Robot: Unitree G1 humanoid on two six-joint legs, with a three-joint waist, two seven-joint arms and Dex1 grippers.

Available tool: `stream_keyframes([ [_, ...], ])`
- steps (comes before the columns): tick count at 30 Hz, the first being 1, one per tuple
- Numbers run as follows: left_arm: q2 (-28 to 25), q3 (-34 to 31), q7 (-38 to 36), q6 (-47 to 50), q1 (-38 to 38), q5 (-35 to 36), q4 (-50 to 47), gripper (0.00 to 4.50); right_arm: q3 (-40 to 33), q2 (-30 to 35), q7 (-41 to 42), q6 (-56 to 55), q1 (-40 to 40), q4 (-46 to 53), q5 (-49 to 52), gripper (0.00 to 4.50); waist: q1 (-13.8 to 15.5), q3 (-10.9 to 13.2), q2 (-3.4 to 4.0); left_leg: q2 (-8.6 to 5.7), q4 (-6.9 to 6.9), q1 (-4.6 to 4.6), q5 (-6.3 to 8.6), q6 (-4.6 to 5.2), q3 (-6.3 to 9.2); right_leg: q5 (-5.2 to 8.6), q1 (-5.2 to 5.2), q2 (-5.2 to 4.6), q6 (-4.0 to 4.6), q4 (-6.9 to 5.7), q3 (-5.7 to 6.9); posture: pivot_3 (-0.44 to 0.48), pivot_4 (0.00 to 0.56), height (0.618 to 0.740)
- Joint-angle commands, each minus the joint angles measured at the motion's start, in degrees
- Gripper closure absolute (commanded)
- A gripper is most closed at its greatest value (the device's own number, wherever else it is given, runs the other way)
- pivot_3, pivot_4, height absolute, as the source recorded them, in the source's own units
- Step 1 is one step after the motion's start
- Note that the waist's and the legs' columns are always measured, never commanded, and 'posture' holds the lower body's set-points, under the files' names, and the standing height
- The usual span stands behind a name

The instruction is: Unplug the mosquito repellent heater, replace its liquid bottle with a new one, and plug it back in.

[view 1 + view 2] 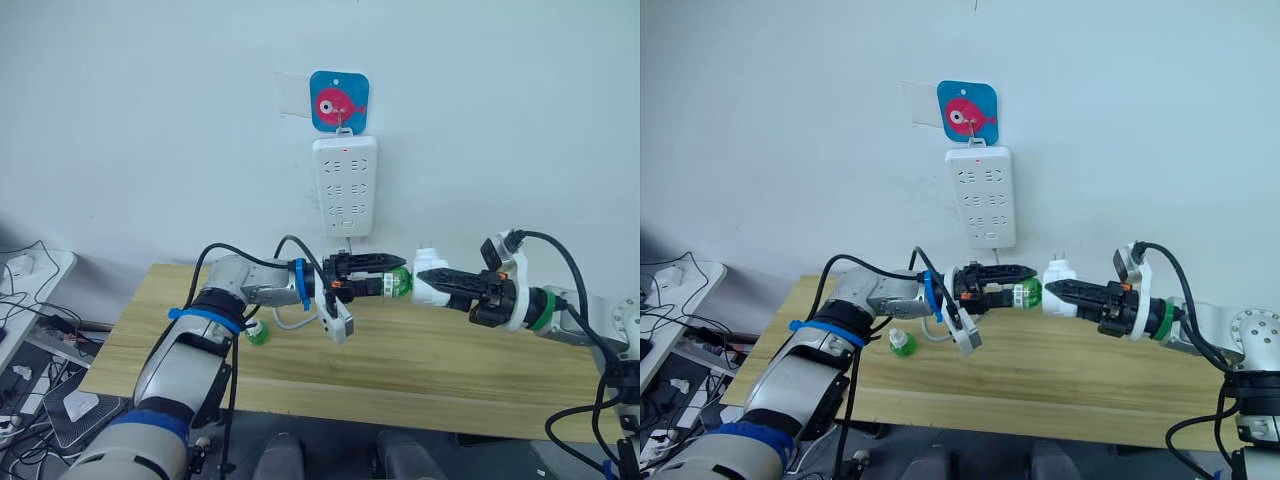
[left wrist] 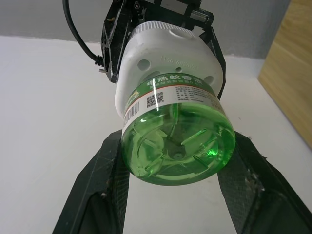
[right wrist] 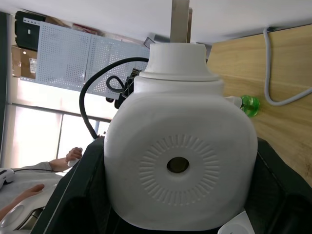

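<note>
Wooden table (image 1: 420, 360) below wall strip, left claw (image 1: 372, 272) clamping green bottle (image 1: 398, 283), right claw (image 1: 437, 283) clamping heater (image 1: 428, 288) (prongs barely visible)

Above wooden table (image 1: 420, 380), mid-span: green liquid bottle (image 1: 399, 283) seated in small white rounded plug-in heater (image 1: 430, 284), bottle to the left, heater to the right, prongs pointing up. Left gripper (image 1: 375, 275) closed around bottle; right gripper (image 1: 432, 286) clamped on heater, the two meeting end to end. Behind, on wall: long white power strip (image 1: 345, 186), hung below square blue fish-print hook plate (image 1: 339, 101). On table, left of and below held pair, beside left forearm: second small green bottle (image 1: 258, 332).
</note>
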State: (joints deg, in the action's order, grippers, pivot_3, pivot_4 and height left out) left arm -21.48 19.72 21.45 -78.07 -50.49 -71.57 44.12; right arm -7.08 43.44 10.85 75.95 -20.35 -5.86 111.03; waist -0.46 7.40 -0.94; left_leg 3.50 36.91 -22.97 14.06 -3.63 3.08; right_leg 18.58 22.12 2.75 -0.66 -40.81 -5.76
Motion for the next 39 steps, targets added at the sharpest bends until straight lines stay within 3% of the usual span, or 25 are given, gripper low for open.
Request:
stream_keyframes([
  [1, -1.5, 4.4, 7.4, 0.8, -2.2, -1.0, -2.3, 2.33, 0.1, 0.9, 0.2, -1.0, -0.3, 1.4, 1.9, 1.46, 0.0, 0.0, 0.0, 0.0, 0.0, 0.0, 0.0, 0.0, 0.0, 0.0, 0.0, 0.0, 0.0, 0.0, 0.01, 0.034, 0.117, 0.74],
  [13, -4.3, 14.1, 17.1, 3.9, -5.3, -0.3, -1.6, 2.33, 0.9, 1.3, 0.5, -1.8, -0.2, 1.3, 1.7, 1.46, 0.1, 0.0, 0.0, -0.01, 0.0, 0.0, -0.01, -0.01, -0.03, 0.0, 0.0, 0.0, 0.0, 0.01, -0.01, 0.038, 0.119, 0.74],
  [18, -5.1, 15.7, 18.8, 4.0, -5.4, 0.3, -2.3, 0.71, 1.0, 1.3, 1.0, -1.7, -0.6, 0.7, 1.2, 1.46, 0.1, 0.0, 0.0, -0.01, 0.0, 0.0, -0.01, -0.02, -0.04, 0.0, 0.0, 0.0, 0.0, 0.01, 0.0, 0.038, 0.119, 0.74],
  [21, -5.4, 16.4, 19.4, 4.3, -5.5, 0.3, -2.4, 0.04, 1.1, 1.3, 1.2, -1.6, -0.7, 0.5, 0.9, 1.46, 0.1, 0.0, 0.0, -0.01, 0.0, 0.01, -0.01, -0.01, -0.04, 0.0, 0.0, 0.0, 0.0, 0.0, -0.01, 0.038, 0.119, 0.74],
  [29, -5.5, 17.9, 20.3, 5.1, -6.3, 0.4, -1.7, 0.04, 1.1, 1.3, 1.5, -1.4, -0.8, 0.3, 0.7, 1.46, 0.2, 0.0, 0.0, -0.02, 0.0, 0.01, -0.01, -0.02, -0.04, 0.0, 0.0, 0.0, 0.0, 0.0, -0.01, 0.038, 0.119, 0.74],
  [32, -5.6, 18.7, 20.4, 4.8, -6.6, 0.4, -1.5, 0.59, 1.0, 1.2, 1.5, -1.5, -0.8, 0.4, 0.7, 1.46, 0.2, 0.0, 0.0, -0.02, 0.0, 0.01, -0.01, -0.02, -0.04, 0.0, 0.0, 0.0, 0.0, 0.0, 0.0, 0.038, 0.119, 0.74],
  [37, -5.9, 19.5, 20.8, 4.7, -6.8, 0.6, -1.6, 2.06, 0.9, 1.4, 1.6, -1.5, -0.3, 0.7, 0.6, 1.46, 0.2, 0.0, 0.0, -0.02, 0.0, 0.01, -0.01, -0.02, -0.05, 0.0, 0.0, 0.0, 0.0, -0.01, -0.01, 0.038, 0.119, 0.74],
  [39, -5.9, 19.7, 20.7, 4.6, -6.8, 0.8, -1.5, 2.26, 0.9, 1.4, 1.8, -1.5, -0.1, 0.7, 0.4, 1.46, 0.2, 0.0, 0.0, -0.02, 0.0, 0.01, -0.01, -0.02, -0.06, 0.0, 0.0, 0.0, 0.0, 0.0, -0.02, 0.038, 0.119, 0.74],
])
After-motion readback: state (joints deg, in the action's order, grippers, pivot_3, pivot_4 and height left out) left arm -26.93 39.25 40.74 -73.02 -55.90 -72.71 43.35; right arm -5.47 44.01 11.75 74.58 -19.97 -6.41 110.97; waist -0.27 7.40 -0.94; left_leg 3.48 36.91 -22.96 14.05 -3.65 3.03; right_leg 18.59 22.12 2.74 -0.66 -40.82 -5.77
